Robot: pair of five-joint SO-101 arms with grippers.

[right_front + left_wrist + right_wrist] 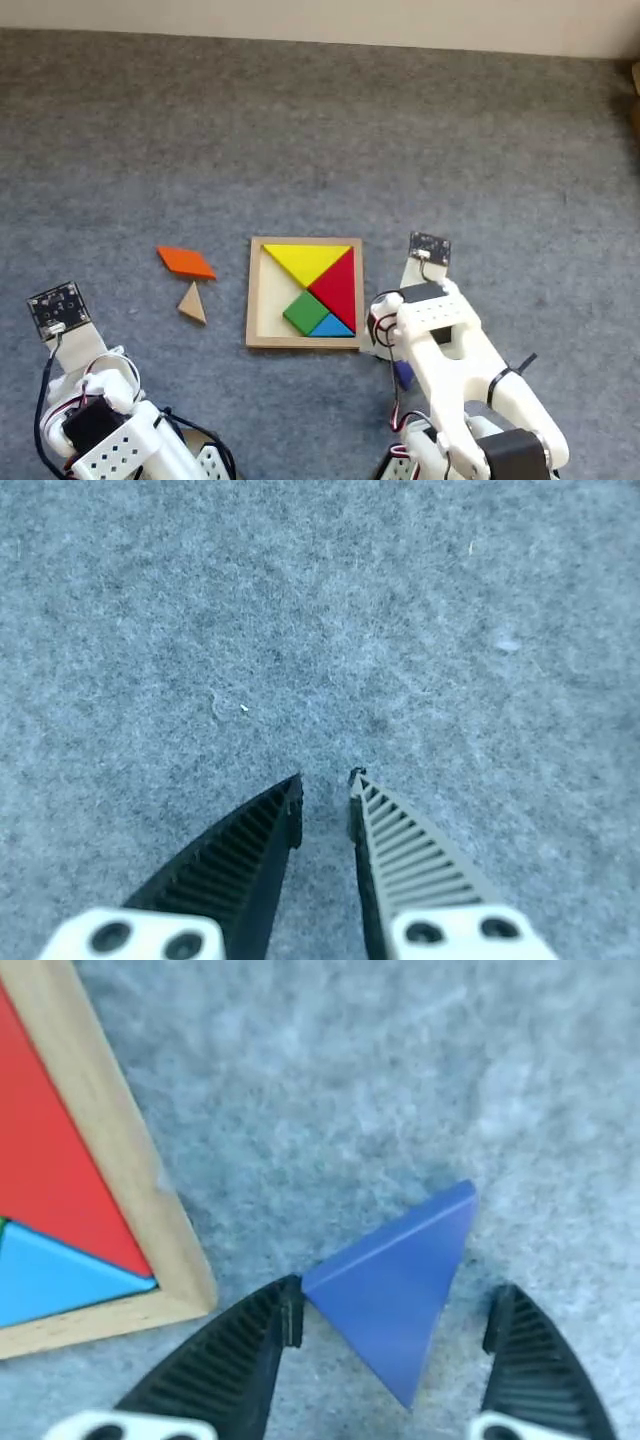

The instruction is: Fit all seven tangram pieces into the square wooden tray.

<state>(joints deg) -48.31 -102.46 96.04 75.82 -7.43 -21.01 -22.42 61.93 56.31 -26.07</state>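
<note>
The square wooden tray (pixel 256 300) holds a yellow triangle (pixel 300 262), a red triangle (pixel 340 287), a green square (pixel 305 313) and a light blue triangle (pixel 332 326). An orange parallelogram (pixel 186 262) and a tan triangle (pixel 192 302) lie on the carpet left of the tray. My right gripper (pixel 395 1310) is open astride a dark blue triangle (pixel 400 1290) just off the tray's near right corner (pixel 190 1295). One fingertip (pixel 288 1310) touches the piece and the other stands apart from it. My left gripper (pixel 325 780) hovers over bare carpet, all but shut and holding nothing.
Grey carpet covers the whole table. The right arm (pixel 440 335) stands over the dark blue triangle (pixel 403 375) beside the tray. The left arm (pixel 90 400) sits at the near left corner. A pale wall edge runs along the far side.
</note>
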